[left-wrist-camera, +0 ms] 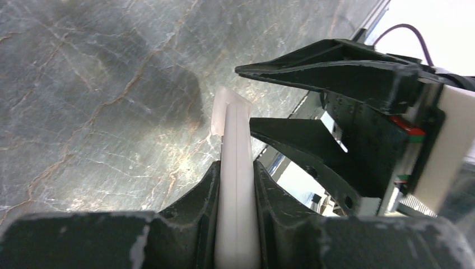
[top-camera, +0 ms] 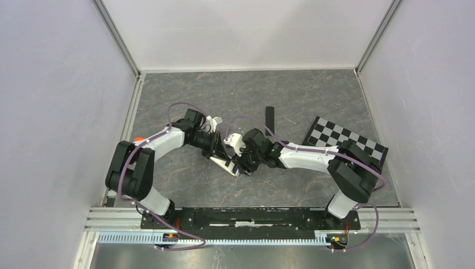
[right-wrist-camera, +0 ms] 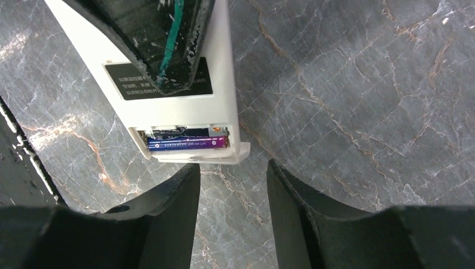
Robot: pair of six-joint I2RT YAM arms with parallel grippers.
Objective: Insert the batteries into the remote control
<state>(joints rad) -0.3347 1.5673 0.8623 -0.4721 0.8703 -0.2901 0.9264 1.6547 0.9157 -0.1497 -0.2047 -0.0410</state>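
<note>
Batteries [right-wrist-camera: 187, 144] — lay side by side in the uncovered bay at the end of the white remote control [right-wrist-camera: 224, 67], the purple cell in front. Clamped edge-on between the closed fingers of the left gripper [left-wrist-camera: 236, 168], over the marbled table [right-wrist-camera: 364, 112]. Faced by the right gripper [right-wrist-camera: 232, 168] — jaws parted on nothing, tips just short of the remote's end. Farther back, a dark slim bar [top-camera: 270, 117] and a checkerboard [top-camera: 344, 140].

Left arm: the white-and-black left arm [top-camera: 161, 140] is reaching inward, elbow bent outward.
Left gripper: the black two-finger left gripper [left-wrist-camera: 236, 168] is clamping a white plastic remote control [left-wrist-camera: 232, 131].
Right arm: the white-and-black right arm [top-camera: 308, 155] is angling inward.
Right gripper: the black two-finger right gripper [right-wrist-camera: 232, 168] is hovering with jaws parted, gripping nothing.
</note>
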